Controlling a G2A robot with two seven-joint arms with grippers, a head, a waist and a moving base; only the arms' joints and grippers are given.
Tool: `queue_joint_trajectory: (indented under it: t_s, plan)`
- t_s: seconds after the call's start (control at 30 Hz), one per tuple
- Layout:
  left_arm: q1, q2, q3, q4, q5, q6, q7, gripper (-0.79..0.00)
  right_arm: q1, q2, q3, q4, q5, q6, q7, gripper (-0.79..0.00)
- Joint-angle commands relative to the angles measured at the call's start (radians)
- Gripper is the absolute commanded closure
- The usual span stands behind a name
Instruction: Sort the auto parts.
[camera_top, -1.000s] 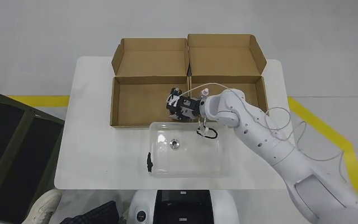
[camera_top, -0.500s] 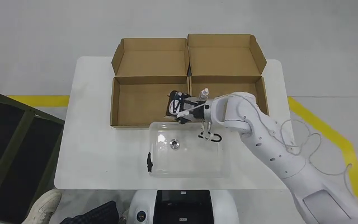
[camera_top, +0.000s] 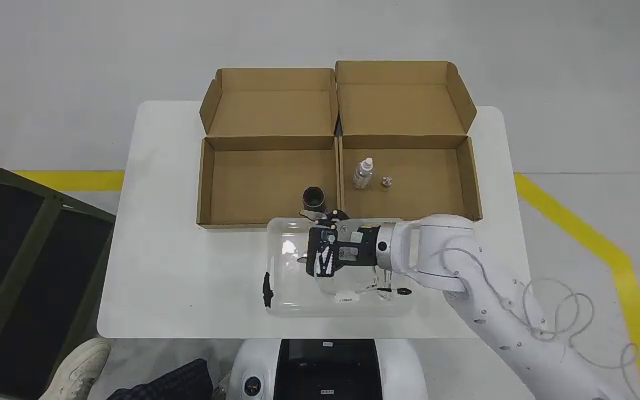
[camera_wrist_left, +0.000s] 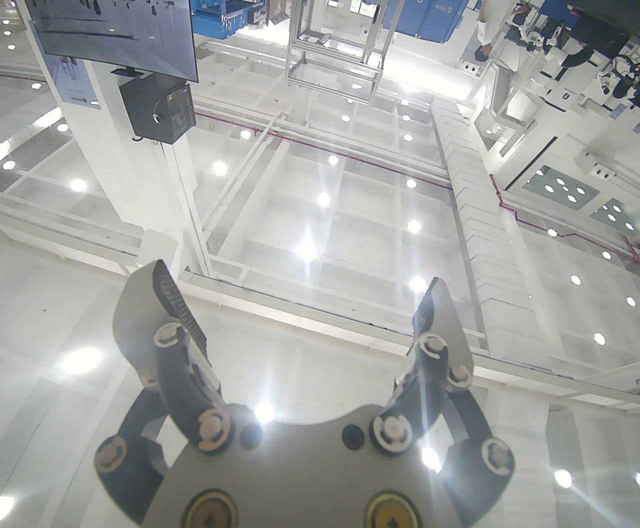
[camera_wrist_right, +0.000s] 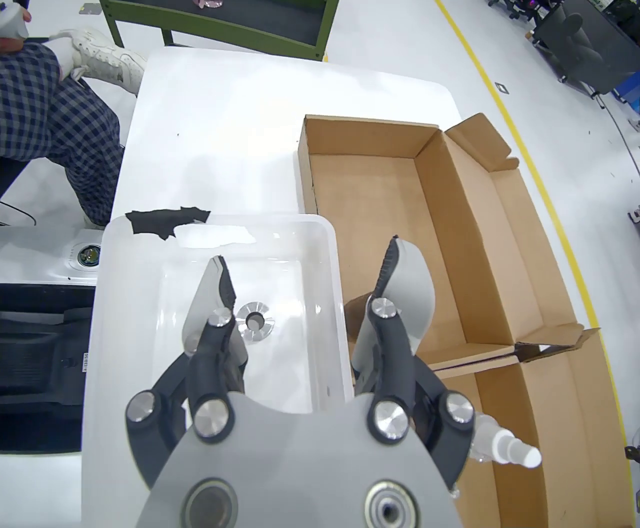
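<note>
Top view: my right gripper (camera_top: 312, 256) hangs over the bin (camera_top: 285, 296) at centre frame, just below the boxes (camera_top: 240, 182).

Left wrist view: the left gripper (camera_wrist_left: 295, 285) faces the ceiling, jaws spread and empty.

Right wrist view: the jaws are wide apart and hold nothing. The disc (camera_wrist_right: 255, 322) lies flat on the bin floor between them. I judge it light, stiff and slick. Its rim sits too flat to grip, so I'd pinch the raised hub.

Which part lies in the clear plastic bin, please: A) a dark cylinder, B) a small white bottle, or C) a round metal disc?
C: the right wrist view shows a round metal disc on the floor of the clear bin, below the open right gripper.
</note>
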Motion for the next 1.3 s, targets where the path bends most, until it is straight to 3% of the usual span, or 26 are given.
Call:
queue_joint_trajectory:
  t_s: [0.0,0.37,1.1,1.27]
  plan:
    - [0.0,0.0,0.0,0.0,0.0,0.0,0.0,-0.785,-0.03,0.005,0.007,-0.005,-0.038,0.001,-0.018,-0.551]
    - [0.0,0.0,0.0,0.0,0.0,0.0,0.0,-0.785,-0.093,0.01,-0.021,0.058,-0.14,0.001,-0.079,-0.52]
    - [0.0,0.0,0.0,0.0,0.0,0.0,0.0,-0.785,0.001,-0.037,-0.138,0.251,-0.18,0.043,-0.093,-0.514]
    - [0.0,0.0,0.0,0.0,0.0,0.0,0.0,-0.785,0.01,-0.045,-0.152,0.279,-0.185,0.04,-0.096,-0.431]
